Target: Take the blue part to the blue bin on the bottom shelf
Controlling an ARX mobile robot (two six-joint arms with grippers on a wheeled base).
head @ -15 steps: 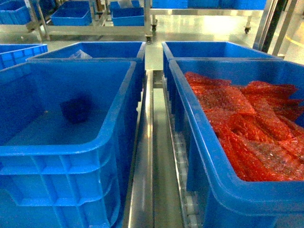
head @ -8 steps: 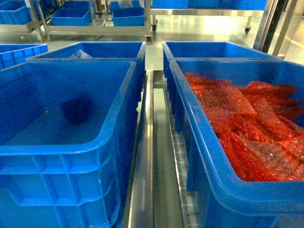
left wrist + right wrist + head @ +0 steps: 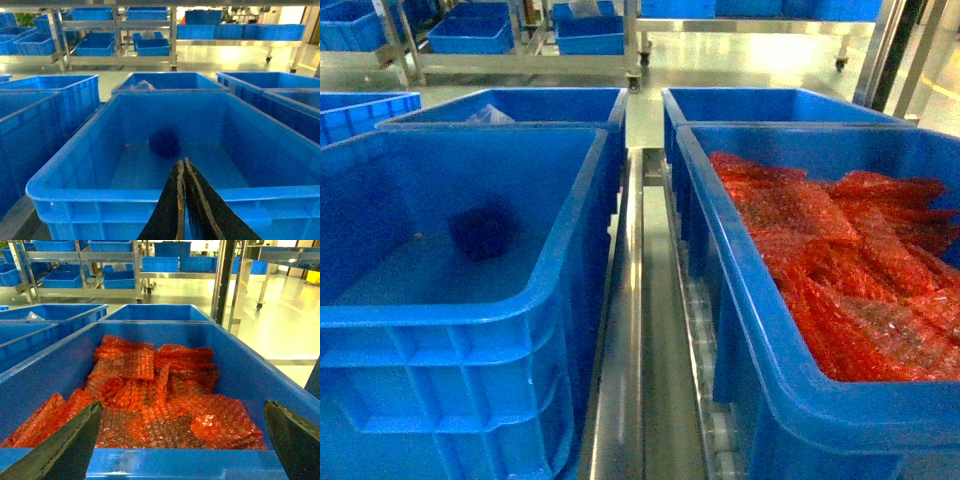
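inside blue bin (image 3: 450, 300): blue part (image 3: 480, 230) | left gripper (image 3: 182, 167) closed, empty | right gripper (image 3: 180, 440) wide, empty

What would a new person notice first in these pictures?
Probably the heap of red bubble-wrap bags filling the crate on the right. Next, the blue part, dark and alone on the floor of the blue bin on the left, with the steel divider rail between the crates.
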